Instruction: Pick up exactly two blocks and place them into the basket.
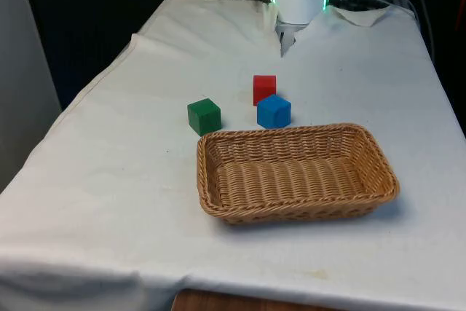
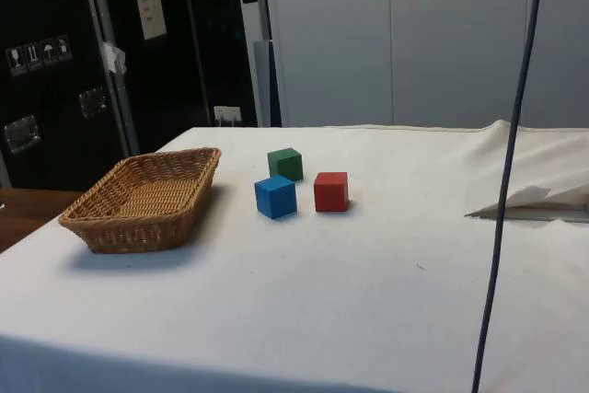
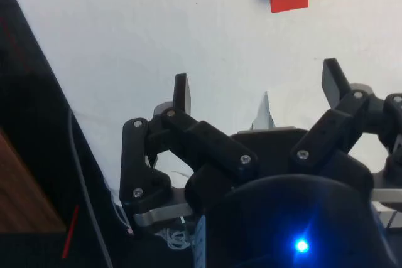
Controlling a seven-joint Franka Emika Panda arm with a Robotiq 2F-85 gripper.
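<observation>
Front view: we found the wicker basket (image 1: 298, 172) empty, near the table's near edge, and three blocks standing on the white cloth (image 1: 109, 180) just beyond its far rim. The green block (image 1: 204, 116) sat toward the front view's left, the blue block (image 1: 274, 111) close to the rim, and the red block (image 1: 264, 89) just behind the blue one, almost touching it. We judged the task to be at its opening step, with no block yet lifted and the arm well apart from them at the far end. The next move, in our judgement, called for an approach to one block, then a descent with the fingers astride it; the green one stood freest, whereas the red and blue pair left little room between them.

Side view: we saw the same three cubes as small, sharp-edged and matt, each resting flat on one face. The basket was a shallow oblong tray of tan weave with sloping walls.

Wrist view: we saw the gripper (image 3: 259, 92) spread wide and holding nothing, its fingers (image 3: 181, 94) above bare cloth, with the red block ahead of them and well clear of their tips.
</observation>
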